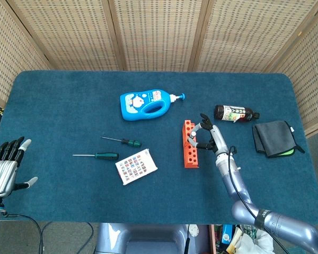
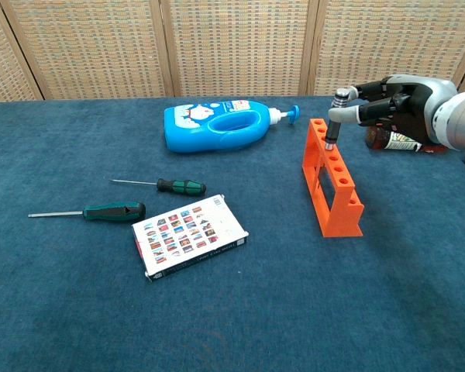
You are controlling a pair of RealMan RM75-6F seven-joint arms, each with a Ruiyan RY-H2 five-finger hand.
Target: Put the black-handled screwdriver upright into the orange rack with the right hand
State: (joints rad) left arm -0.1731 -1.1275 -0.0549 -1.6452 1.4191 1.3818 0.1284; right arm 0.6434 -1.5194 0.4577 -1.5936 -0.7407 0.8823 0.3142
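Matt, napped blue cloth covers the table [image 2: 240,310]; the orange rack [image 2: 332,184] looks smooth matt plastic, the blue bottle [image 2: 217,126] glossy plastic.

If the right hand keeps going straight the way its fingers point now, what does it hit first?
Most likely the orange rack: the right hand holds the black-handled screwdriver upright just over its far end, though depth is uncertain.
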